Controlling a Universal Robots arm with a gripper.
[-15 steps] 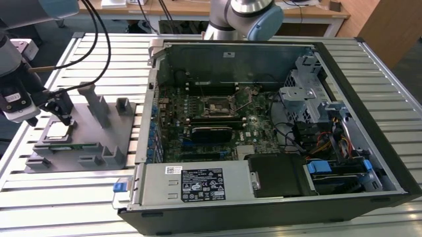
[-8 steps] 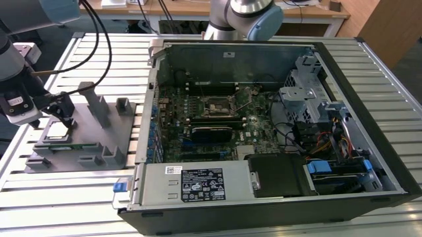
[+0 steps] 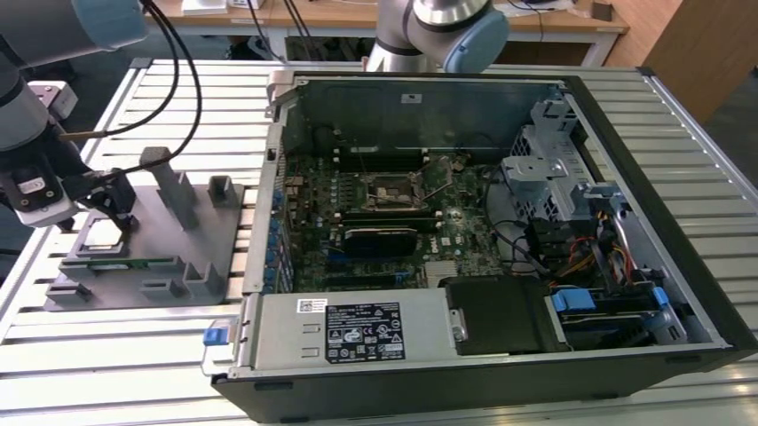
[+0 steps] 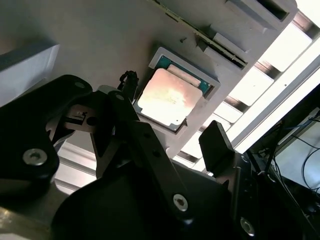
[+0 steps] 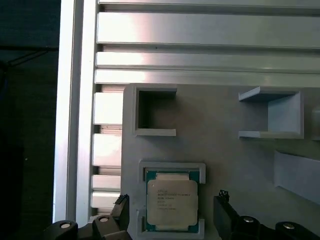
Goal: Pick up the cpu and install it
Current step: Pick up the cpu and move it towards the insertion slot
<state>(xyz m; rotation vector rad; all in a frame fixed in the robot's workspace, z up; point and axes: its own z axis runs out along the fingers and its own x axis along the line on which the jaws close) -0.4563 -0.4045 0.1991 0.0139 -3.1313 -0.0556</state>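
Item: cpu (image 5: 171,202), one, flat and square with a silvery top. It lies face up in a shallow framed pocket of the grey tray (image 3: 166,266), and in the second wrist view (image 4: 167,97) a green edge shows along its rim.

Item: gripper (image 3: 113,209), black. It hangs directly over the cpu, at the tray's end toward the exterior view's left. In both wrist views its fingers (image 5: 120,207) stand spread, one on each side of the pocket, with nothing between them and no contact with the cpu visible.

Item: memory strip (image 3: 113,264), thin and green, lying in the same tray near the cpu.

Item: computer case (image 3: 663,266), open, on the slatted metal table (image 3: 142,364), just beside the tray on the exterior view's right. The socket (image 3: 389,188) on its board sits well apart from the gripper.
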